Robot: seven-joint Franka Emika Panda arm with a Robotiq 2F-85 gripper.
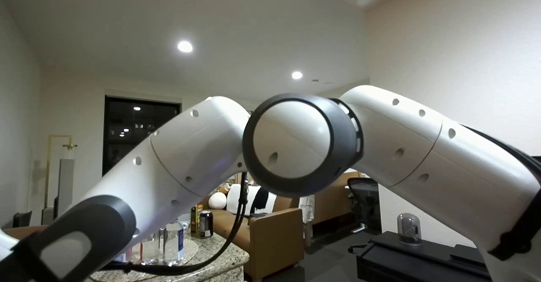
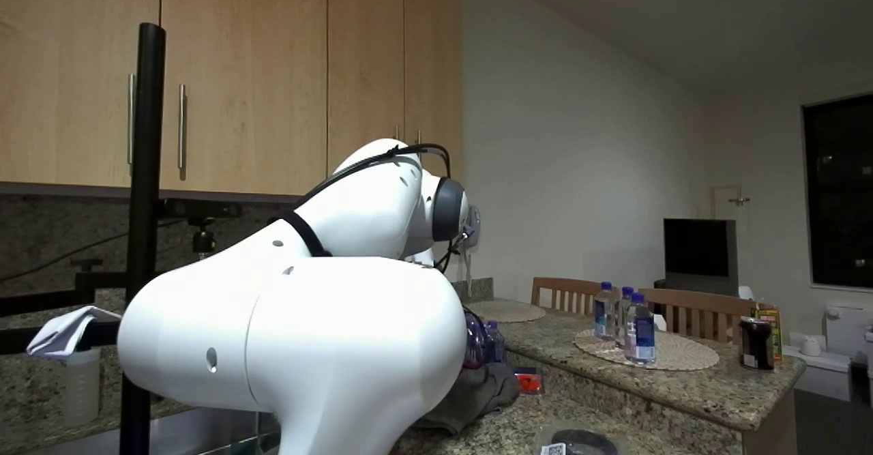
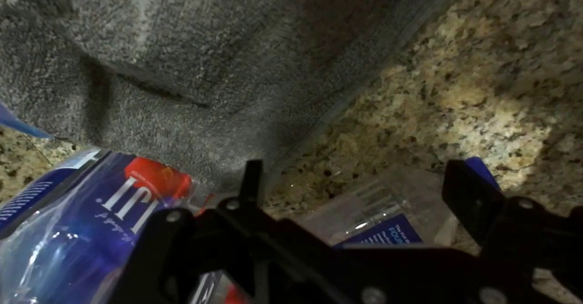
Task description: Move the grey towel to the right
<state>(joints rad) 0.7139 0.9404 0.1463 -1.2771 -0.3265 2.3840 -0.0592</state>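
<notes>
in an exterior view the arm arches high, its forearm sloping down to the left. the gripper has its fingers wide apart; in such shadow, its tilt is hard to judge.

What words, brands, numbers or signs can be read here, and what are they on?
"FOUN", as far as it shows, on the blue label in the wrist view; its other lines are too small.
Large white letters on the blue plastic: tilted, too unclear to name; the script beside them is blurred.
Bottle labels, can, box, square code, in an exterior view: too small to read.
Grey towel: none visible.
</notes>
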